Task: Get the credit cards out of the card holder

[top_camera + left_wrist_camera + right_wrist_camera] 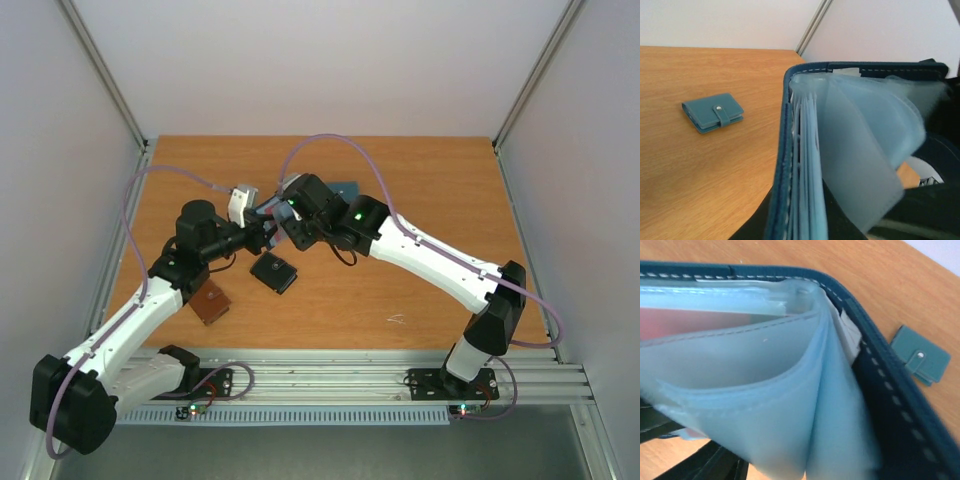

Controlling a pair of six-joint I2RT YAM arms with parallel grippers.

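Navy-blue stitched cover and pale blue-grey clear pockets make up the folding card holder (268, 212) (781, 165) (890, 390), which hangs open above the middle of the table, between the two grippers. The left gripper (266, 232) is clamped tight on it from the left, the cover running down between that gripper's dark finger parts at the bottom of the left wrist view. The clear pockets (860, 150) (765, 405) fan out to the right, toward the right gripper (285, 222). They fill most of the right wrist view, and dark fingers (705, 467) show at its lower left corner. Those jaws are still spread, not yet pinched on a pocket. A pinkish-red card (690, 322) shows blurred through the pockets near the spine; no other card can be made out. On the near side of the grippers a black folding wallet (274, 272) lies flat on the orange-brown wooden table (430, 180). Further near and left, a rust-brown flat rectangular piece (210, 302) lies just beside the left forearm. On the far side, a small teal wallet with a snap tab (347, 187) (713, 112) (921, 360) lies closed on the wood, partly hidden in the top view by the right arm's wrist.
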